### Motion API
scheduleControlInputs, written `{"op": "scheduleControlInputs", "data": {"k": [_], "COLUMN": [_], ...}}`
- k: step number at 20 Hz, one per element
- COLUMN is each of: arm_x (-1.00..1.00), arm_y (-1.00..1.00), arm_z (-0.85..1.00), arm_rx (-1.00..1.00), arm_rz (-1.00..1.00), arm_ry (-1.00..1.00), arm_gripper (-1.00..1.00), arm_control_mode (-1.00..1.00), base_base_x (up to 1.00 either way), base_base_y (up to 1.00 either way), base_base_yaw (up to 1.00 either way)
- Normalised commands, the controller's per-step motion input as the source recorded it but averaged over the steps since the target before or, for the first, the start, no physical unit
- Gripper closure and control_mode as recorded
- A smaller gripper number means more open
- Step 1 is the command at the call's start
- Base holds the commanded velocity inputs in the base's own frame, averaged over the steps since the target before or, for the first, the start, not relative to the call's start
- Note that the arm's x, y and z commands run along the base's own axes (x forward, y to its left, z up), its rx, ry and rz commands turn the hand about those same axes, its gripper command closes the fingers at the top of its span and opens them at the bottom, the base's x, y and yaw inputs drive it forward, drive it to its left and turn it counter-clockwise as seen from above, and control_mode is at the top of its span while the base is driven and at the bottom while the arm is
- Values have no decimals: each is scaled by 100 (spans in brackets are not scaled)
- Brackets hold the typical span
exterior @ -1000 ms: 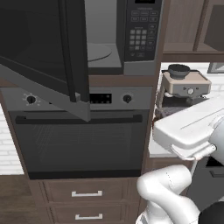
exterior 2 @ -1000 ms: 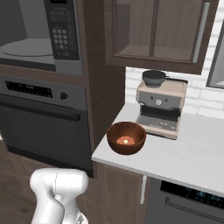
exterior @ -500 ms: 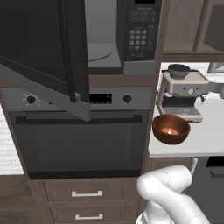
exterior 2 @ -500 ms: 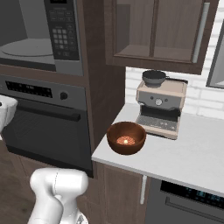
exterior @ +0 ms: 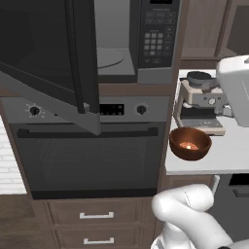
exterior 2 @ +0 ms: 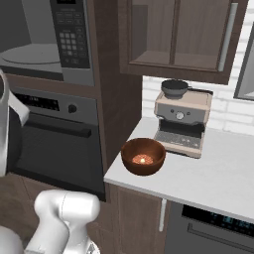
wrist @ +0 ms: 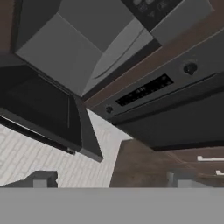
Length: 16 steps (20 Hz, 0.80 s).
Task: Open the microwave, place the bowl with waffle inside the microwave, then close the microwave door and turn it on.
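The microwave (exterior: 121, 44) stands open, its grey cavity and turntable bare. The microwave door (exterior: 48, 58) is swung out to the left. On the counter to the right rests the reddish-brown bowl (exterior: 189, 143) with the small orange-tan waffle (exterior: 188, 145) inside, also seen in the right base view as bowl (exterior 2: 143, 156) and waffle (exterior 2: 144, 159). In the hand view my gripper (wrist: 109, 181) is open and holds nothing. It looks up at the microwave cavity (wrist: 83, 43) and the open door (wrist: 43, 109), well away from the bowl.
A black oven (exterior: 92, 155) with knobs and a bar handle sits below the microwave. A coffee machine (exterior 2: 181, 121) stands right behind the bowl on the white counter (exterior 2: 218, 178). Wooden wall cabinets (exterior 2: 173, 34) hang above. Drawers (exterior: 97, 214) lie under the oven.
The white arm that covered the bowl in the left base view a second ago has swung away, and the bowl shows in full. The bowl and the microwave door have not moved.
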Motion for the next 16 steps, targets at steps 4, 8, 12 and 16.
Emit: {"op": "scheduleControlInputs", "data": {"k": [4, 8, 12, 16], "arm_x": [28, 24, 38, 50], "arm_y": [86, 68, 49, 41], "arm_z": [-56, -11, 0, 0], "arm_rx": [9, 14, 15, 12], "arm_rz": [0, 0, 0, 2], "arm_ry": [12, 1, 6, 14], "arm_gripper": [-100, -100, -100, -100], "arm_control_mode": [-100, -100, -100, -100], "base_base_x": [0, 0, 0, 0], "base_base_y": [0, 0, 0, 0], "base_base_yaw": [0, 0, 0, 0]}}
